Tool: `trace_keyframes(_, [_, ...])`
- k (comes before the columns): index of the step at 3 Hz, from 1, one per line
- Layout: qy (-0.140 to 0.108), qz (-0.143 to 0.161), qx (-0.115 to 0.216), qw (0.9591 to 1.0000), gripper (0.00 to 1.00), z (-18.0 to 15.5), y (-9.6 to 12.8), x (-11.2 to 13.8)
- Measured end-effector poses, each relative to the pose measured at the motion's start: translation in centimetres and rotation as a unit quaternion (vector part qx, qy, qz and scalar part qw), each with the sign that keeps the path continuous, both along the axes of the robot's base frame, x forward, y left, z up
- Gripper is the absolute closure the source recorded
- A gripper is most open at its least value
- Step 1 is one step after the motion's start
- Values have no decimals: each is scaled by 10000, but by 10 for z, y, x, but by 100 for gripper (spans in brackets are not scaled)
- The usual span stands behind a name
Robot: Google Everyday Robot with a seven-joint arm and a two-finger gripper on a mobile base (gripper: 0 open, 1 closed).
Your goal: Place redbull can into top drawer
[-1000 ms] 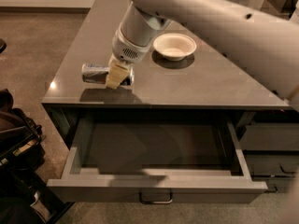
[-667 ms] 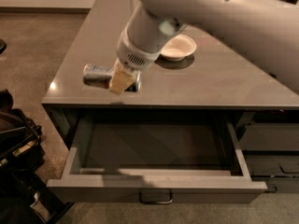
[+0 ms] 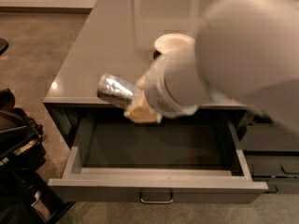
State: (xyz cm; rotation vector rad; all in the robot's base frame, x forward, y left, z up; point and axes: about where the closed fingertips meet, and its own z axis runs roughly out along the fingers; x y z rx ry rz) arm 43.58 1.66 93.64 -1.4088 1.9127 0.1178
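Note:
The redbull can (image 3: 113, 90) lies on its side in the air, held by my gripper (image 3: 138, 107). It hangs over the counter's front edge, just above the back of the open top drawer (image 3: 154, 183). The drawer is wide and grey with a dark inside (image 3: 154, 146) and a small metal bar handle (image 3: 156, 199). My white arm (image 3: 233, 59) fills the upper right of the view and hides part of the counter.
A white bowl (image 3: 173, 43) stands on the grey countertop (image 3: 112, 31) behind the arm. Narrower dark drawers (image 3: 275, 157) are at the right. Dark bags (image 3: 18, 143) lie on the floor at the left.
The gripper has lifted the can off the countertop and carried it forward, toward the front edge and over the open drawer. The arm now looms much closer to the camera.

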Motion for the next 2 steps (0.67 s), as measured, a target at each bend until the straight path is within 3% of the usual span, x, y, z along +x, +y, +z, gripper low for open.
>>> trace_keyframes(1, [-178,-429,251,9986,100,-40,-44,-12])
trace_keyframes(2, [-74,-450,407,9981,100,-62,-42,-18])
